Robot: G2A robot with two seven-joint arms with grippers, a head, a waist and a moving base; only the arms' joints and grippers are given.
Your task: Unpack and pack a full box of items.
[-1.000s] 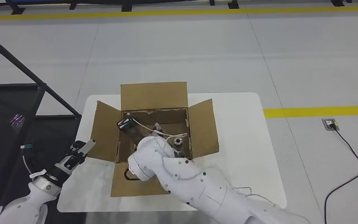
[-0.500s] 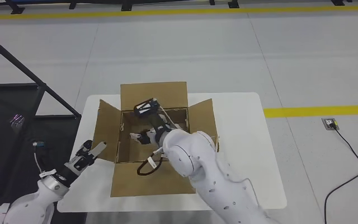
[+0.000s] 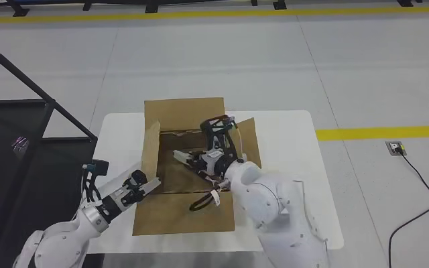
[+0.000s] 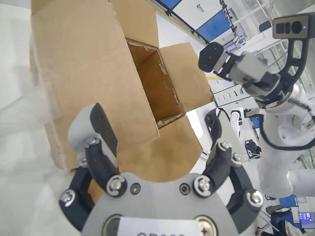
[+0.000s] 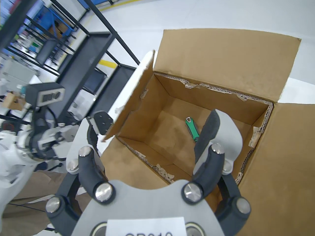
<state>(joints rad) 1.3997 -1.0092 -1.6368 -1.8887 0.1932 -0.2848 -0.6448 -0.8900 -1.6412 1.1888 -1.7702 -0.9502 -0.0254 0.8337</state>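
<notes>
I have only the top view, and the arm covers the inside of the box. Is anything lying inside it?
Observer: Yes. The right wrist view shows one green item flat on the floor of the box.
Operator: Does the right gripper hold something?
Observer: No. The right gripper is open and empty, above the box opening.
Operator: And the left one?
Observer: The left gripper is open too. It is outside the box, facing the raised side flap. I cannot tell whether it touches the flap.
</notes>
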